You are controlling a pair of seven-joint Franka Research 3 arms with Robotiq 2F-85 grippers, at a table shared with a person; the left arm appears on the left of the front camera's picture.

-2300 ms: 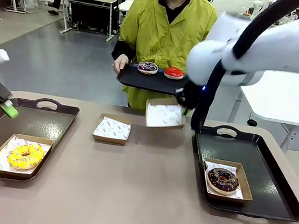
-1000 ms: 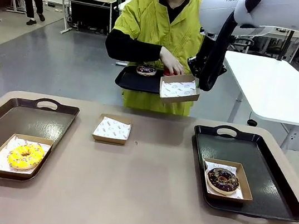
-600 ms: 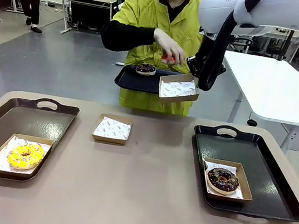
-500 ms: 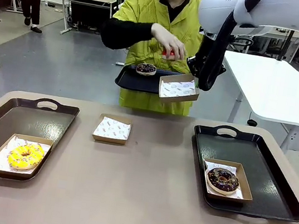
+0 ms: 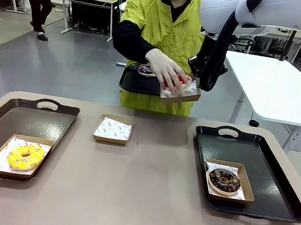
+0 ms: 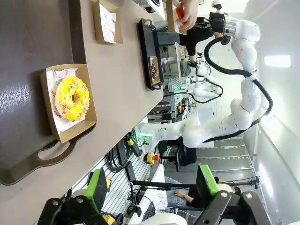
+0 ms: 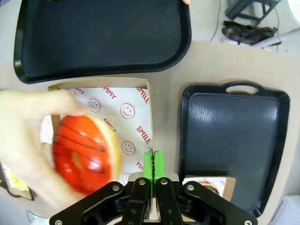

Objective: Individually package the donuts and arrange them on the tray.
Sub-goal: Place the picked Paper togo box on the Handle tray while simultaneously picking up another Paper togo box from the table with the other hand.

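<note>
The right end effector (image 7: 152, 161) pinches the rim of the box (image 7: 129, 110). A person's hand (image 7: 28, 117) holds the red-glazed donut (image 7: 82, 154) over the box's liner, just beside that pinch; the left end effector (image 6: 152, 180) stands wide.

White arm (image 5: 300, 19), black green-padded end effector (image 7: 152, 164)

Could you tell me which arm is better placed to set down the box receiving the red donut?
Right: its fingers are shut on the box where the person's hand sets the red donut; the left fingers stand open, far off.
</note>
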